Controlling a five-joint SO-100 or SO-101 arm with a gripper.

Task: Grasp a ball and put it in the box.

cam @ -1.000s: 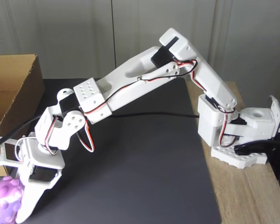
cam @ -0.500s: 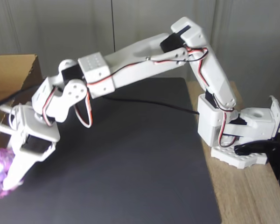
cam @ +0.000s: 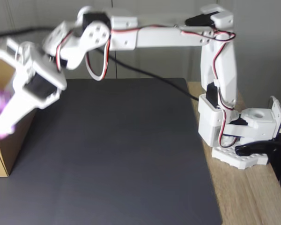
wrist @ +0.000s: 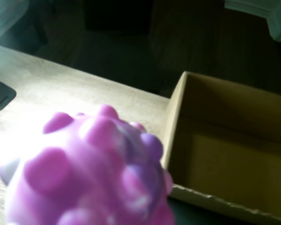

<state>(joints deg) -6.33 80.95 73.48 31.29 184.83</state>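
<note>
In your wrist view the ball (wrist: pixel 91 171) is so close that it goes soft and blurred. Its upper left is washed out by glare, and the same bright patch bleaches the surface beyond it. Past the ball the background sinks into deep shadow, and the inside of the box (wrist: pixel 225 154) is dim. Your fixed view is evenly lit and soft, with no hard shadows. Motion blur smears the gripper (cam: pixel 2 119) and the ball in it at the left edge.

Bumpy rubbery ball (wrist: pixel 89 173), matt cardboard box (wrist: pixel 215 150)
</note>
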